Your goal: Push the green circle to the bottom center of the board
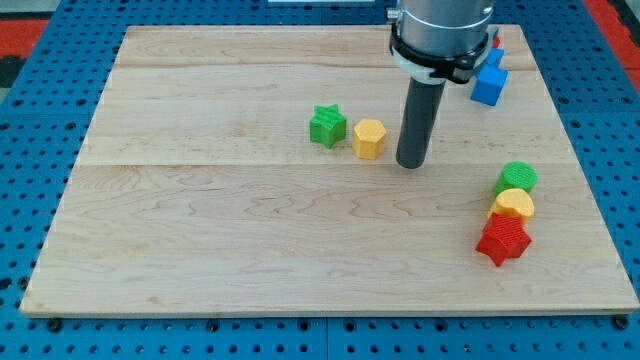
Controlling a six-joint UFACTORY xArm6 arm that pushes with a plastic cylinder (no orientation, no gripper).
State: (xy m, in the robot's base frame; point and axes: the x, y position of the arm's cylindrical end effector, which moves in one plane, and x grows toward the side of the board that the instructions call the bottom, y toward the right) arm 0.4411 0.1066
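At the board's middle, you see: the rod standing upright, no gripper on it, so nothing to open or close.
My tip (412, 162): rests on the wooden board (250, 250), touching no block.
Yellow hexagon (369, 138): just beside the tip, toward the view's left, with a narrow gap you can make out.
Green star (327, 126): farther to the tip's left, close beside the hexagon.
Green circle (517, 178): your target, well to the tip's right and slightly toward the view's bottom, near the board's right edge.
Yellow block (514, 205): touching the green circle from below; rounded, exact shape unclear.
Red star (503, 240): below the yellow block, touching it.
Blue cube (489, 86): up and to the tip's right, beside the arm's body.
Red block (497, 39): barely showing behind the arm; you cannot tell its shape.
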